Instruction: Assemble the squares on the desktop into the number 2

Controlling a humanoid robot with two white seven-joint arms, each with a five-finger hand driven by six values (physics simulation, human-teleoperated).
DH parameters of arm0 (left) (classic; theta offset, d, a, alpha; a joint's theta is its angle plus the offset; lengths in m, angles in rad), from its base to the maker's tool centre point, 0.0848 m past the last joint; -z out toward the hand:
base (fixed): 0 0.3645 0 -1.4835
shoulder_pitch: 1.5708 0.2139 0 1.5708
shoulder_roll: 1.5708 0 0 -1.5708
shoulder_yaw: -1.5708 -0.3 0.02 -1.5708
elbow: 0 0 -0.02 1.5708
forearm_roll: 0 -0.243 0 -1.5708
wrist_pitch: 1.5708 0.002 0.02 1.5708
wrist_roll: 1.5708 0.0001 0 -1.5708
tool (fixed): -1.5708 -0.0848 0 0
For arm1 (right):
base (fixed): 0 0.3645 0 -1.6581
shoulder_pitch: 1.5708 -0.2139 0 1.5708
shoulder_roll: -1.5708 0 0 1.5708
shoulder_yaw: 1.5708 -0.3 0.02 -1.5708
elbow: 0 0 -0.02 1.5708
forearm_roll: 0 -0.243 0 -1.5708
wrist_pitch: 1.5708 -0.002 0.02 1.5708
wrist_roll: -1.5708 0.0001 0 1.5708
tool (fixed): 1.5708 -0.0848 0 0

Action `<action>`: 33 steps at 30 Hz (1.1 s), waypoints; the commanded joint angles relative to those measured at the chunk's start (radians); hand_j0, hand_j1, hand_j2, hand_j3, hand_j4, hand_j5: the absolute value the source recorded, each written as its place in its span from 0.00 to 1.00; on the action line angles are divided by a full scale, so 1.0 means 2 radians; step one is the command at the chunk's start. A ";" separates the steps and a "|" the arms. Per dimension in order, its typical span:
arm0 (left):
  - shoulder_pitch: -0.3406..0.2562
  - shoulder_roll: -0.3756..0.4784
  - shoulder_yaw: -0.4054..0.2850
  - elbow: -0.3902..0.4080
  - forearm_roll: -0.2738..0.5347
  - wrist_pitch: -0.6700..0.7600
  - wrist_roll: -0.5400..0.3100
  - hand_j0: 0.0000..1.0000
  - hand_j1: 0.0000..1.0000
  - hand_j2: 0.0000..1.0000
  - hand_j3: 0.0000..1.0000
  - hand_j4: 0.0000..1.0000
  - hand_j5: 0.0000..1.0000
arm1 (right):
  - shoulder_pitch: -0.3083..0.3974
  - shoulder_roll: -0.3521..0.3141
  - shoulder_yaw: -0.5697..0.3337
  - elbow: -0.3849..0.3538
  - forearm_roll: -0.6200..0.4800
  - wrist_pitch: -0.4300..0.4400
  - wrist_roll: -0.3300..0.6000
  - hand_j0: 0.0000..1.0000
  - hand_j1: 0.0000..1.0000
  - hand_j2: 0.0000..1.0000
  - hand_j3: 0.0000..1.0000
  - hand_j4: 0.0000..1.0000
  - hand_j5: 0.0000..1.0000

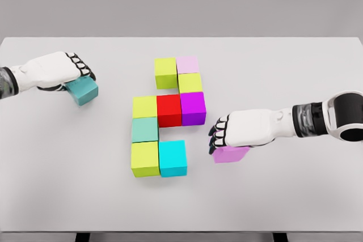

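Observation:
Several coloured cubes form a partial figure mid-table: a lime cube [165, 72] and pale pink cube [188, 64] on top, a yellow-green cube [190, 83] below, then a yellow cube [144, 106], red cube [169, 110] and magenta cube [193, 107] in a row, a sea-green cube [145, 130], a lime cube [145, 158] and a cyan cube [172, 157]. My left hand [79, 73] is shut on a teal cube [83, 91] at the left. My right hand [220, 135] is shut on a violet cube [231, 154], right of the cyan cube.
The white table [283, 196] runs to a front edge near the bottom of the head view, with a grey wall behind it. Bare surface lies between each held cube and the central figure.

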 commanded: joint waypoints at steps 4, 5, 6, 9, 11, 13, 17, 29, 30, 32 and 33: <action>-0.022 -0.035 0.000 0.044 0.002 0.000 -0.011 0.72 0.72 0.72 0.72 0.72 0.72 | 0.000 -0.001 -0.001 0.000 -0.003 0.001 0.000 0.90 0.90 0.90 0.90 0.90 0.90; -0.028 -0.040 0.000 0.050 0.002 0.000 -0.011 0.72 0.72 0.72 0.72 0.72 0.72 | 0.000 -0.001 -0.001 0.000 -0.003 0.001 0.000 0.90 0.90 0.90 0.90 0.90 0.90; -0.034 -0.045 0.000 0.056 0.002 0.000 -0.012 0.72 0.72 0.72 0.72 0.72 0.72 | 0.000 -0.001 -0.001 0.000 -0.003 0.001 0.000 0.90 0.90 0.90 0.90 0.90 0.90; -0.053 -0.065 0.001 0.084 0.002 0.000 -0.012 0.73 0.73 0.73 0.73 0.73 0.73 | 0.000 -0.002 -0.003 0.000 -0.003 0.001 0.000 0.93 0.93 0.93 0.93 0.93 0.93; -0.067 -0.076 0.000 0.106 0.002 0.000 -0.012 0.74 0.74 0.74 0.74 0.74 0.74 | -0.001 -0.006 -0.006 0.000 -0.004 0.001 -0.002 0.98 0.98 0.98 0.98 0.98 0.98; -0.068 -0.076 0.001 0.109 0.006 0.000 -0.012 0.79 0.79 0.79 0.79 0.79 0.79 | -0.001 -0.014 -0.008 0.000 -0.005 0.001 -0.003 0.98 0.98 0.98 0.98 0.98 0.98; -0.065 -0.059 0.010 0.107 0.015 0.000 -0.009 1.00 1.00 1.00 1.00 1.00 1.00 | -0.001 -0.031 -0.032 0.000 -0.029 0.001 -0.003 0.99 0.99 0.99 0.99 0.99 0.99; -0.037 0.041 -0.016 0.068 0.054 0.000 -0.012 0.94 0.94 0.94 0.94 0.94 0.94 | -0.028 -0.162 -0.013 0.005 -0.080 0.001 -0.011 0.99 0.99 0.99 0.99 0.99 0.99; -0.037 0.041 -0.023 0.065 0.054 0.000 -0.012 0.94 0.94 0.94 0.94 0.94 0.94 | -0.058 -0.170 0.031 0.005 -0.080 0.001 -0.012 0.99 0.99 0.99 0.99 0.99 0.99; -0.037 0.048 -0.036 0.056 0.054 0.000 -0.012 0.94 0.94 0.94 0.94 0.94 0.94 | -0.090 -0.170 0.088 0.004 -0.079 0.001 -0.014 0.99 0.99 0.99 0.99 0.99 0.99; -0.037 0.052 -0.041 0.053 0.054 0.000 -0.012 0.94 0.94 0.94 0.94 0.94 0.94 | -0.095 -0.170 0.101 0.004 -0.078 0.001 -0.014 0.99 0.99 0.99 0.99 0.99 0.99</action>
